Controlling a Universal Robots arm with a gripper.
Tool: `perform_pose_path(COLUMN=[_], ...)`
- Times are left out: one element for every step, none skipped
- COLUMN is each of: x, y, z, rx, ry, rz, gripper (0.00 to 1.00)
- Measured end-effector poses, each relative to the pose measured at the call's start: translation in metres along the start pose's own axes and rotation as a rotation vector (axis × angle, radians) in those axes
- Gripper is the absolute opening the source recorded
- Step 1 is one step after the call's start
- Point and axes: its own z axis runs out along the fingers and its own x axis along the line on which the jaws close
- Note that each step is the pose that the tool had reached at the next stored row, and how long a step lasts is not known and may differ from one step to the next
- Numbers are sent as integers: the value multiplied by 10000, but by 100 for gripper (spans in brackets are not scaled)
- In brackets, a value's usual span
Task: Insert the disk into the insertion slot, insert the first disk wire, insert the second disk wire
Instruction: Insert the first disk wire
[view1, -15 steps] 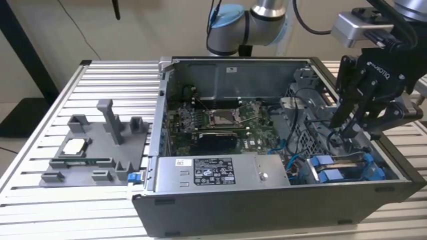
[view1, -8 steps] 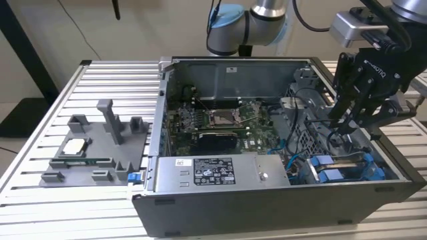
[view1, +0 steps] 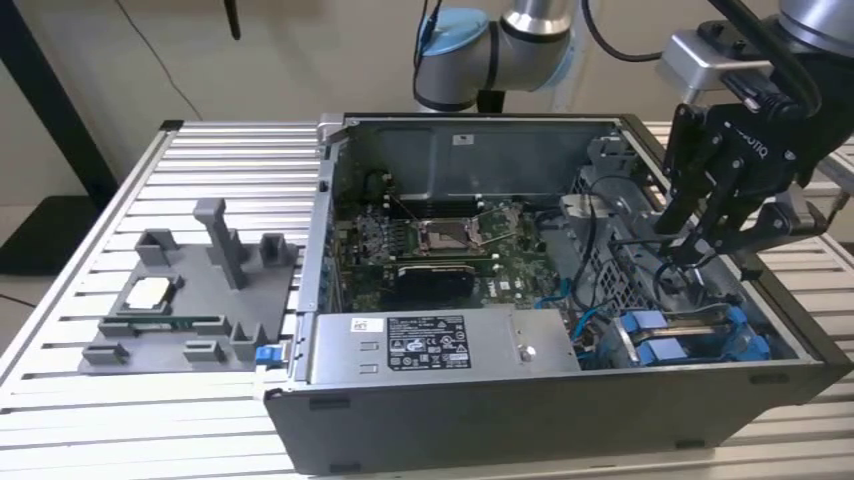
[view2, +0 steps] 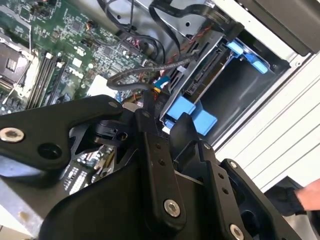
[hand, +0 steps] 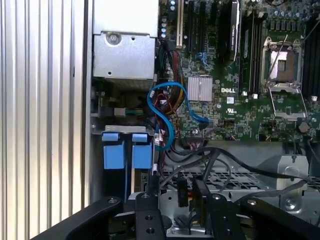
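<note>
The disk (view2: 202, 75), in its blue carrier (view2: 192, 115), lies inside the insertion slot (view2: 240, 95) at the case's near corner on the exterior view's right; its blue tabs (view1: 667, 340) (hand: 127, 152) stick out. My gripper (view1: 697, 255) (view2: 165, 112) (hand: 175, 192) hangs just above that bay. Its fingers are part open at the end of a black disk wire (view2: 125, 84) (view1: 647, 241), which runs off toward the motherboard. The wire's plug is hidden behind the fingers.
The open case (view1: 534, 420) lies on a slatted metal table (view1: 200, 160). Inside are the motherboard (view1: 441, 240), a grey power-supply box (view1: 427, 340), a blue cable (hand: 167, 112) and several loose black cables. A grey fixture tray (view1: 187, 300) stands on the exterior view's left.
</note>
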Motion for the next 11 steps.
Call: perform_pose_path(x=[0,0,0,1,0,2,6,11,15,18,20], y=[1,1,0,1,0,-3,-6,-7,-7,-7,-8], z=[1,2,3,4,5,4,5,4,5,8,10], rx=[6,11,22,39,46,46,46,46,46,45,44], ry=[-92,-179,-246,-294,-306,-305,-308,-307,-308,-309,-308], rz=[-28,-56,-84,-110,-126,-134,-140,-143,-150,-158,-166], gripper=[40,40,40,40,40,40,40,40,40,40,40])
